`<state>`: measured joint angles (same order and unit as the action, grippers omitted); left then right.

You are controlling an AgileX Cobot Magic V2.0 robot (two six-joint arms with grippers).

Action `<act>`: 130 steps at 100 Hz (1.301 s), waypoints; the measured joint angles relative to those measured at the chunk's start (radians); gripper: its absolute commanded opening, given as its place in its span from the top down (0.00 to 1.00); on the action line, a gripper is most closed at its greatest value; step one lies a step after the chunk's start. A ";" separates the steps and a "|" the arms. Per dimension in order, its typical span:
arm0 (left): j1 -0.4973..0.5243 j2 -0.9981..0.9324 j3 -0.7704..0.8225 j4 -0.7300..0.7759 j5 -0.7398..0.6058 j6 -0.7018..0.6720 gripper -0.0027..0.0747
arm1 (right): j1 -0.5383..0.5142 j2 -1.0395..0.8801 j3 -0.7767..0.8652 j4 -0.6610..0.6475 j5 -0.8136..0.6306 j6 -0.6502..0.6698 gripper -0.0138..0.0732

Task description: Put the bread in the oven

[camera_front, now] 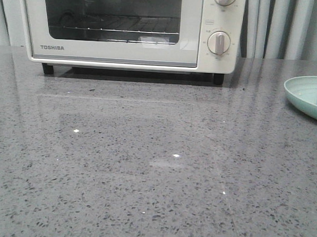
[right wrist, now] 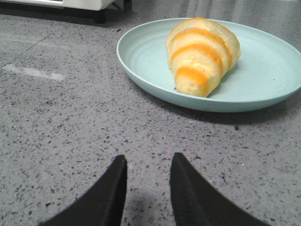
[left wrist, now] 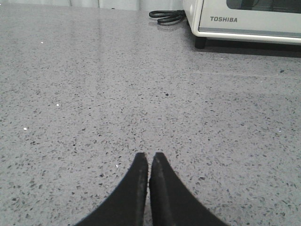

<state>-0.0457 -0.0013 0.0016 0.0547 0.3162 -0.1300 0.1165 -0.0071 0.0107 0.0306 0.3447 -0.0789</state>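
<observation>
While the striped golden-brown roll of bread (right wrist: 202, 54) lay on the pale green round plate (right wrist: 141, 56), near your right gripper (right wrist: 148, 174), whose fingers stood slightly apart, the cream-white Toshiba toaster oven (camera_front: 114, 55) sat with its glass door closed. Your left gripper (left wrist: 149, 165) was pressed together, holding nothing. Had you squeezed hard, the soft roll might have crushed; against that closed door it could not have entered.
</observation>
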 measured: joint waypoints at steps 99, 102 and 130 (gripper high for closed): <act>0.000 0.000 0.000 0.000 -0.101 0.000 0.99 | 0.000 0.000 0.000 0.019 -0.031 0.000 0.62; 0.000 0.000 0.000 0.000 -0.122 0.000 0.99 | 0.000 0.000 0.000 0.029 -0.043 0.000 0.62; 0.000 0.000 0.000 -0.025 -0.241 0.000 0.99 | 0.000 0.000 0.000 0.053 -0.370 0.000 0.62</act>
<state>-0.0457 -0.0013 0.0016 0.0296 0.0750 -0.1300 0.1165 -0.0071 0.0107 0.0834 -0.0255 -0.0789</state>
